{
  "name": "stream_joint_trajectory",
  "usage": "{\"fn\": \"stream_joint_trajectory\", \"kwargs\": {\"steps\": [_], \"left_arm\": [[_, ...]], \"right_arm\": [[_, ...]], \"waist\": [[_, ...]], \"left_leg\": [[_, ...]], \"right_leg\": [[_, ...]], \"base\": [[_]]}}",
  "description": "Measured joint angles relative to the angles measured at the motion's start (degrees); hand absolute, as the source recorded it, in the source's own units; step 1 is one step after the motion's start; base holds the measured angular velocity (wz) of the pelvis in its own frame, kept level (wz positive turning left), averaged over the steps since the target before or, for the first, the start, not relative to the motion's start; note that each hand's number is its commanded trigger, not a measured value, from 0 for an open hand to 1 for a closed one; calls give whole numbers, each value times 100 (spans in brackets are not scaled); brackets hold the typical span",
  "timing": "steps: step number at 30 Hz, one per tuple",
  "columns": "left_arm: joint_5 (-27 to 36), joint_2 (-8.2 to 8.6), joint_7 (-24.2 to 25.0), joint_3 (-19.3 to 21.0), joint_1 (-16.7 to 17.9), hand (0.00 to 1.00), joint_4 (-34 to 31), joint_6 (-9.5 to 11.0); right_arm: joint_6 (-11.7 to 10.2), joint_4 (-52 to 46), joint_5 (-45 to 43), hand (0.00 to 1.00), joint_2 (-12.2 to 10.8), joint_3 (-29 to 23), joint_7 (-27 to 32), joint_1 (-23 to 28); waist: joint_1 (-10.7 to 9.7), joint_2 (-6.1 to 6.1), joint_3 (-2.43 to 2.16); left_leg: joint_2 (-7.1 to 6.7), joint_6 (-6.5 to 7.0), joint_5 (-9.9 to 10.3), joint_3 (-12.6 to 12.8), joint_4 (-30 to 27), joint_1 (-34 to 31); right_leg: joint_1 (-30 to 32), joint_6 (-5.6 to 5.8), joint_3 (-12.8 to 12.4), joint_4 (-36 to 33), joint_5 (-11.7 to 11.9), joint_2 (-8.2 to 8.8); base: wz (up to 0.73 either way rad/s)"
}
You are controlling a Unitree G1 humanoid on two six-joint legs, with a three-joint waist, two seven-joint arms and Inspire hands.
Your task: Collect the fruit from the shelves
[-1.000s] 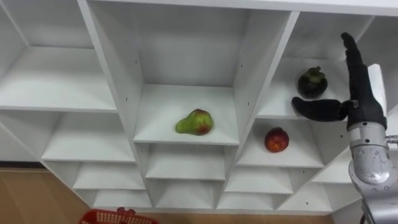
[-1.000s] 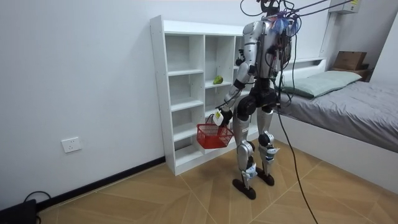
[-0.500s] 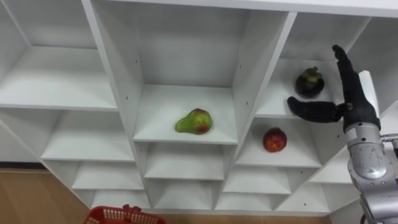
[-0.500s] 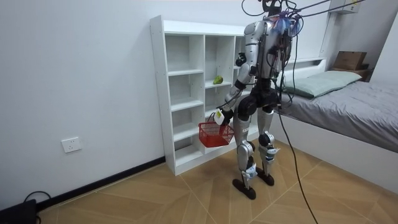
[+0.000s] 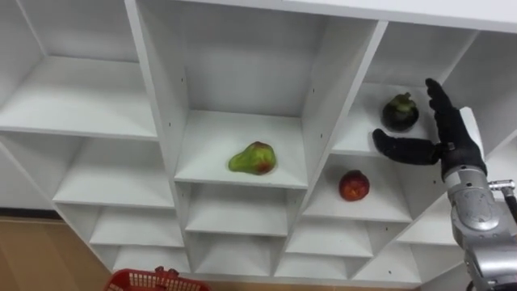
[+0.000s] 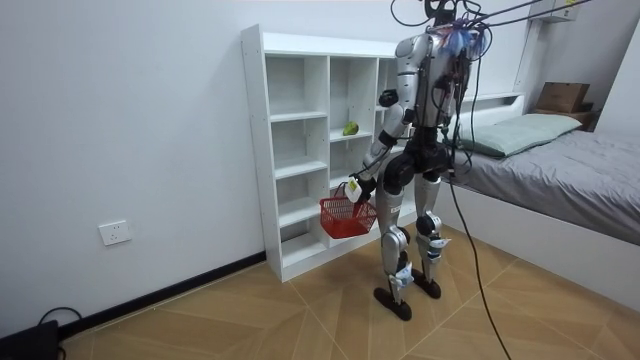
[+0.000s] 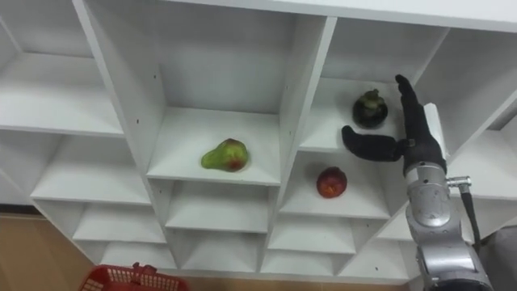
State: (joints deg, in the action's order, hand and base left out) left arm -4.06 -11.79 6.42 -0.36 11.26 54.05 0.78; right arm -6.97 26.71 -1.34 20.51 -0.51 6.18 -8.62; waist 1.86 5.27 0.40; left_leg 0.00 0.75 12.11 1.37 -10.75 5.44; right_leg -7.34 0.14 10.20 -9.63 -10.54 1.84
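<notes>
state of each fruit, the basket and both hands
dark purple mangosteen: upper right shelf, not grasped
round red fruit: shelf below it
green-red pear: middle compartment, lying
red plastic basket: hanging from left hand
right hand: open, beside mangosteen
left hand: shut on basket handle

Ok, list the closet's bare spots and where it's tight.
Bare: the column left of the pear, and the lower cells under it and the red fruit. Tight: around the mangosteen, with the open right hand close beside it. Left hand carries the basket.
</notes>
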Motion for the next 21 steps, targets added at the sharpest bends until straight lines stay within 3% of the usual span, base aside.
{"fn": "stream_joint_trajectory", "kwargs": {"steps": [11,19,20,21], "left_arm": [[-3,-71,74,-62,-55,100,0,-81],[6,-99,106,-120,-68,100,37,-81],[6,-99,118,-123,-98,100,86,-81],[5,-99,128,-131,-130,100,132,-84]], "right_arm": [[-48,144,-127,0,126,66,-536,-85],[-49,229,-231,0,225,160,-673,-96],[-48,233,-294,3,225,163,-706,-98],[-48,234,-356,40,225,165,-745,-105]], "waist": [[-36,51,-44],[1,49,-43],[8,47,-41],[8,43,-40]], "left_leg": [[0,0,0,-21,-67,-29],[20,-12,0,-69,-66,-5],[22,-13,-1,-76,-67,1],[22,-14,-2,-87,-75,3]], "right_leg": [[5,-4,11,-8,2,-2],[-62,-25,86,-16,16,-16],[-69,-28,84,-16,18,-18],[-78,-31,86,-17,20,-18]], "base": [[0],[4],[0],[0]]}}
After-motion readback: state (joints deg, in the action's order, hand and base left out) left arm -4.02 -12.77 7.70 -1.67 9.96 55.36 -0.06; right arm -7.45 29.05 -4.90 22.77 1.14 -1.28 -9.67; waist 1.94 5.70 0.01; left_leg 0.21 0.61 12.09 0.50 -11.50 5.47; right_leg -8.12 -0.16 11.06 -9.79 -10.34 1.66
